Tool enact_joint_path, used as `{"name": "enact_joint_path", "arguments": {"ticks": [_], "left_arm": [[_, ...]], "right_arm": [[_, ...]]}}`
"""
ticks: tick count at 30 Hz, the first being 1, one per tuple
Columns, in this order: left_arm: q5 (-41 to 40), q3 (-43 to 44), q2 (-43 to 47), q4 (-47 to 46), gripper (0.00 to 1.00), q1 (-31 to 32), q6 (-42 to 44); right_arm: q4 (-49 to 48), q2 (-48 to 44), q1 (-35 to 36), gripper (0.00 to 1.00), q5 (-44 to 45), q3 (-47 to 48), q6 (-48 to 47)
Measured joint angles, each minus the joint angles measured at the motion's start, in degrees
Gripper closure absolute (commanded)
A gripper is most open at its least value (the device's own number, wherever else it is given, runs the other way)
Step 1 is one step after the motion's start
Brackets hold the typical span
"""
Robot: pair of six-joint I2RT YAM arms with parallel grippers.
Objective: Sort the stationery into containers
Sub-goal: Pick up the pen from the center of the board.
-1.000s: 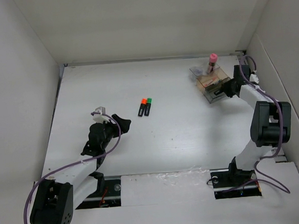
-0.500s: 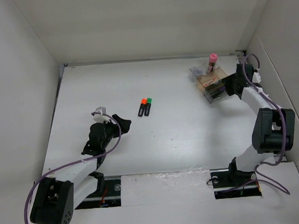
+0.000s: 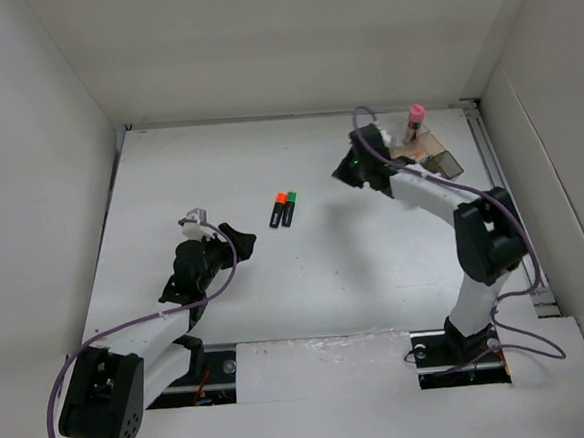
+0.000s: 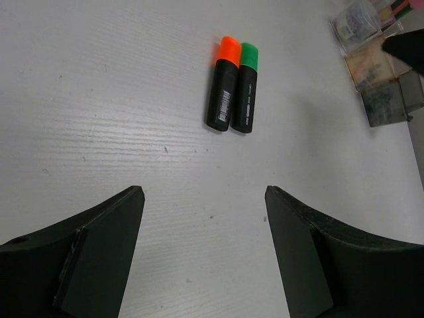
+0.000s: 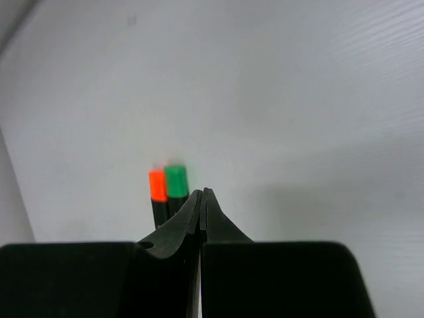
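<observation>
Lying flat near the middle of the white desk (image 3: pixel 325 267): one short orange-capped black highlighter (image 3: pixel 278 210) and one short green-capped black highlighter (image 3: pixel 288 210). They lie side by side and touching along their barrels, caps toward the far wall, orange on the left.

Brown-tinted clear plastic box (image 3: pixel 442 162), rectangular: at the far right of the desk, well apart from the highlighter pair. A pink-capped pen (image 3: pixel 414 120) stands upright at its far end. The right arm's forward link crosses the near-left side of the box and hides part of it. What else is inside cannot be made out from above.

Left gripper (image 3: pixel 238 235): released, jaws spread wide, low over the desk, to the left of the pair and nearer the arm bases. In the left wrist view its two dark fingers (image 4: pixel 99 258) frame a stretch of bare desk, with the pair lying beyond the gap. The box sits in the upper right corner of that view, a dark tip of the right arm overlapping it.

Right gripper (image 3: pixel 349 170): clenched, fingertips pressed together, between the pair and the box and closer to the box. In the right wrist view the closed tips overlap the lower barrels of both highlighters, leaving only the caps and a short length of black showing.

Surroundings: white walls (image 3: pixel 44 116) enclose the desk on the left, far and right sides. A purple cable (image 3: pixel 53 421) loops beside the left arm's base.
</observation>
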State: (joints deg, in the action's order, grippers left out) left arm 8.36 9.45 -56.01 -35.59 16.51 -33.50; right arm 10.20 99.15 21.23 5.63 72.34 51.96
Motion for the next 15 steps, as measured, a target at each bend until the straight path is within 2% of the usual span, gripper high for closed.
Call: {"name": "enact_joint_path", "arguments": {"ticks": [1, 2, 4, 5, 7, 8, 11, 15], "left_arm": [[0.00, 0.00, 0.04, 0.00, 0.29, 0.00, 0.00], [0.00, 0.00, 0.04, -0.02, 0.29, 0.00, 0.00], [-0.02, 0.00, 0.07, -0.04, 0.29, 0.00, 0.00], [-0.07, 0.00, 0.09, -0.07, 0.29, 0.00, 0.00], [-0.11, 0.00, 0.20, -0.11, 0.29, 0.00, 0.00], [-0.17, 0.00, 0.22, -0.13, 0.29, 0.00, 0.00], [-0.22, 0.00, 0.22, -0.15, 0.29, 0.00, 0.00], [-0.24, 0.00, 0.22, -0.17, 0.29, 0.00, 0.00]], "right_arm": [[0.20, 2.60, 2.75, 0.99, 0.22, 1.36, -0.46], [0.66, 4.92, 5.46, 0.93, 0.37, 2.75, -0.83], [1.84, 9.11, 9.66, 0.80, 0.63, 4.98, -1.40], [3.65, 11.13, 11.37, 0.69, 1.22, 6.60, -1.90], [5.90, 14.60, 14.10, 0.58, 2.69, 9.84, -2.78], [7.41, 16.26, 15.39, 0.49, 3.50, 11.80, -3.19], [10.27, 19.85, 18.45, 0.43, 6.40, 16.79, -4.46], [12.55, 22.23, 21.05, 0.43, 8.94, 20.35, -5.68]]}}
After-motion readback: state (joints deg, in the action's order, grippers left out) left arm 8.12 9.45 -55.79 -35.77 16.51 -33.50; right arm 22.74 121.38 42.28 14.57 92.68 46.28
